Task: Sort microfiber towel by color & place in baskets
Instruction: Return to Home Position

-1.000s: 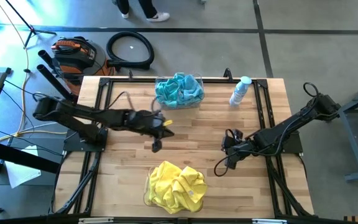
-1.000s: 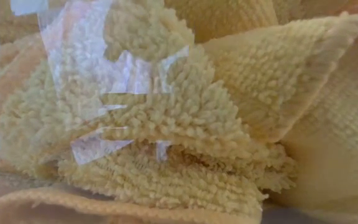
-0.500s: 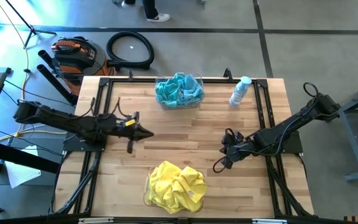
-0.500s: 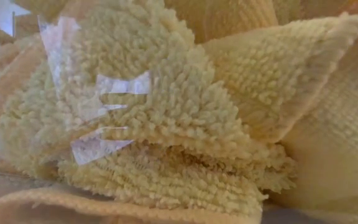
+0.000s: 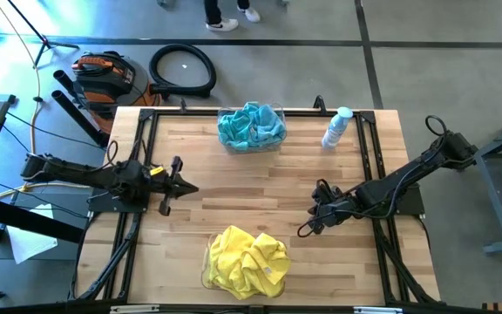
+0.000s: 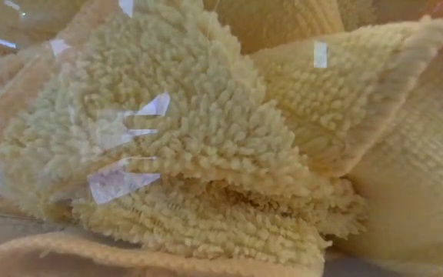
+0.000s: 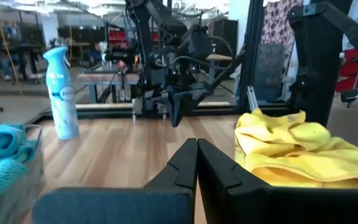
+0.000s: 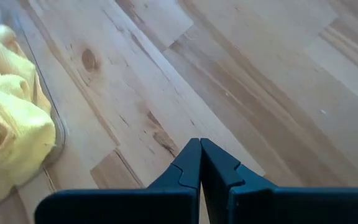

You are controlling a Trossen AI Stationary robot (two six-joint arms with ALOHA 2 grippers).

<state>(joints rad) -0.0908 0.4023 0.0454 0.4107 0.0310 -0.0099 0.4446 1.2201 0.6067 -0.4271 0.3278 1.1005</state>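
Looking down from the high camera, I see the left end effector (image 5: 188, 187) well above the left side of the bench (image 5: 268, 187), its arm stretched flat along the frame. Its wrist camera shows the two fingers (image 7: 185, 163) pressed together with nothing between them. The right end effector (image 5: 308, 228) sits on the opposite side, nose down toward the wood, and its fingers (image 8: 188, 163) are likewise closed tight on nothing (bare planks lie just beyond the tips). The yellow towels (image 5: 247, 260) are heaped in the near basket (image 5: 206, 272) at the bench's front edge, between the two arms and well apart from both. That pile sits so close to the low camera that fuzzy yellow cloth (image 6: 229, 154) fills its whole view through the clear wall. The teal towels (image 5: 251, 125) are bunched in the far basket (image 5: 270, 146) at the back edge, middle of the bench. A bottle (image 5: 336, 127) stands near that basket, toward the right arm's side and not touching it. From the left wrist view I see the teal pile at one side, the yellow pile at the other, and the bottle upright.
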